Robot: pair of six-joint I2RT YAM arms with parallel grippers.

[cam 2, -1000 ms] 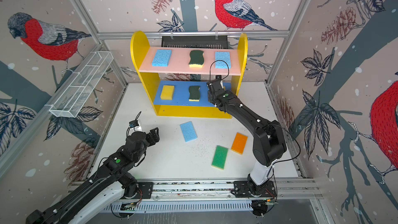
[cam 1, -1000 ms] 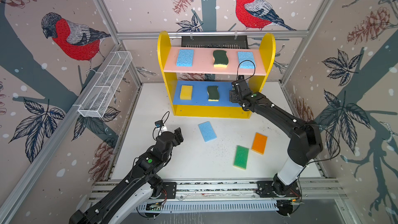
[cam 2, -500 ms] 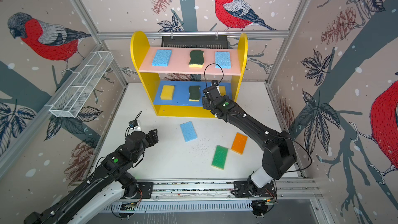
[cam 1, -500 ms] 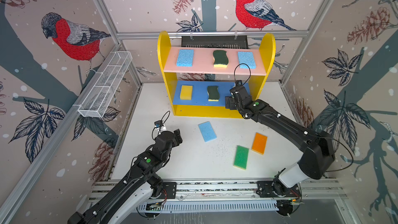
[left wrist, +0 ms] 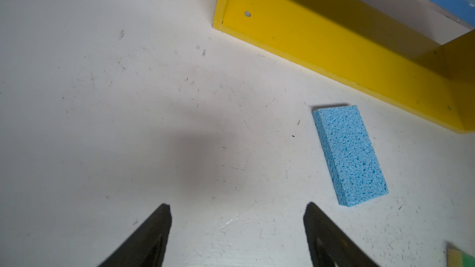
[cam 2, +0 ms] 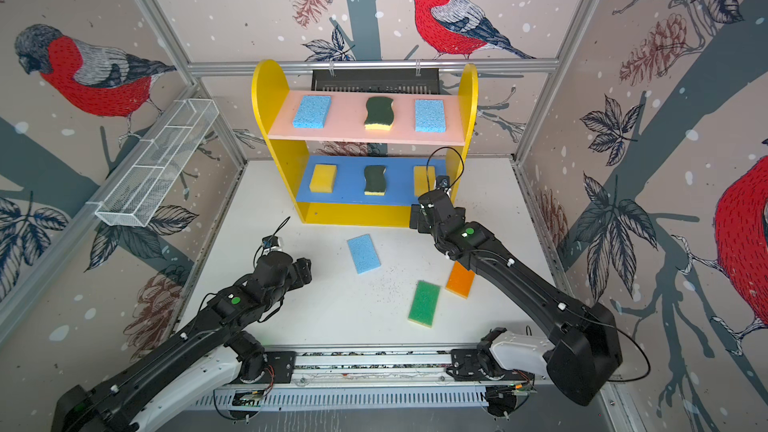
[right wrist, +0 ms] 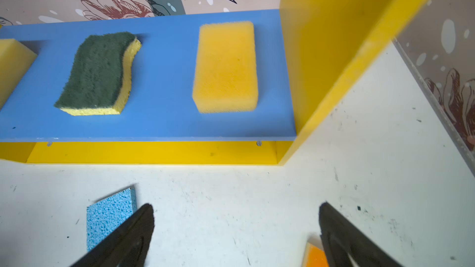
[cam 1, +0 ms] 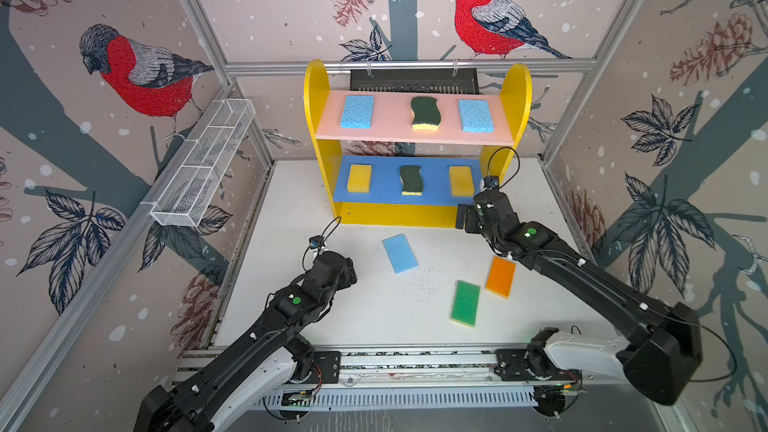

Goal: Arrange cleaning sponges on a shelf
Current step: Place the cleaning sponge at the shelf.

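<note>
The right claw has backed out of the shelf. A second ago it was reaching in over the blue middle board; now it hangs in front of the yellow bottom, fingers spread wide and empty. The yellow sponge it was covering lies flat on that board straight ahead of it, close to the side panel.

The left claw has barely shifted. It is mostly open over the bare table and holds nothing.

The light blue sponge lies on the table between the two claws. The orange sponge and the green sponge lie behind the right claw, beside its arm.

Only the top views show the pink top board, which carries two light blue sponges with a dark-green wavy sponge between them.

The right wrist view shows the middle row close up: the second wavy sponge and an edge of the other yellow sponge. The left wrist view shows the shelf's lowest level ahead of the left claw.
</note>
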